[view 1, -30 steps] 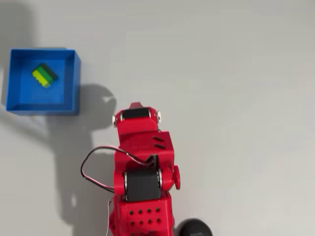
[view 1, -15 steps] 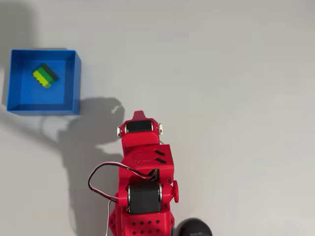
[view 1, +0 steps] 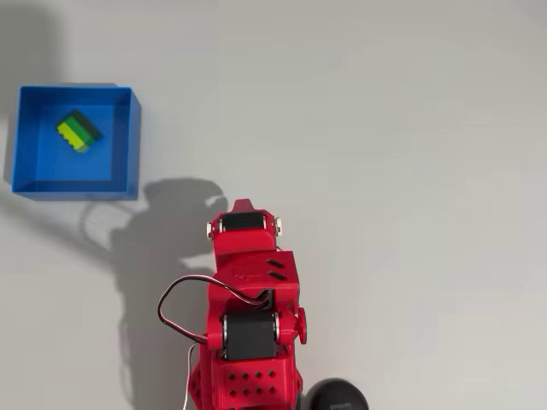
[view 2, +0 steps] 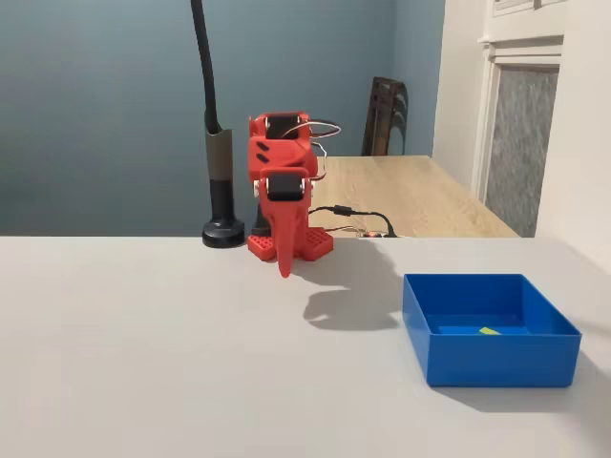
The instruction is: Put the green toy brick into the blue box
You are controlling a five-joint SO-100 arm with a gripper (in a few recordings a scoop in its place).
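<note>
The green toy brick (view 1: 79,131) lies inside the blue box (view 1: 132,145) at the upper left of the overhead view, resting on the box floor towards its far side. In the fixed view only a sliver of the brick (view 2: 490,331) shows over the box's front wall (view 2: 501,361). My red gripper (view 2: 284,262) hangs point-down in front of the arm's base, its fingers together and holding nothing. In the overhead view the gripper (view 1: 242,205) is well to the right of and below the box, apart from it.
A black stand with a round base (view 2: 223,232) rises beside the arm's base; its foot also shows at the bottom edge of the overhead view (view 1: 335,395). A wooden table (view 2: 420,196) and a chair (view 2: 384,114) stand behind the grey tabletop.
The arm has drawn back toward its base, so the gripper now sits farther from the box. The brick has stayed in the box.
</note>
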